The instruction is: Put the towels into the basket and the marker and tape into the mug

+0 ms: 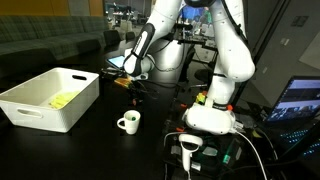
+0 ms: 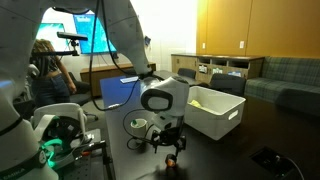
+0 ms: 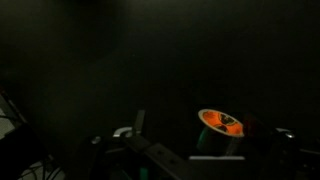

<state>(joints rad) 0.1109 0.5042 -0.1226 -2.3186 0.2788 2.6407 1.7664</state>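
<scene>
the mug [image 2: 137, 127] stands on the bench [image 2: 215, 162] just beside the claw [image 2: 170, 148]; the tape [image 3: 220, 122] sits between its fingers (gripped or not, i cannot tell).

Yellow towel [image 1: 64, 99] lies in the white basket [image 1: 38, 112]; white mug [image 1: 128, 122] stands upright nearby.

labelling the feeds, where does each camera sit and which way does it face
Exterior view: stands off in front of the robot's base, facing it; the whole arm shows, with basket and mug beside it.
Exterior view: sits close beside the base, looking past the gripper toward the basket; base and lower arm show.
Wrist view: looks down at the tape; dim gripper parts line the bottom edge.
Shared: both exterior views show basket, mug and gripper.
</scene>
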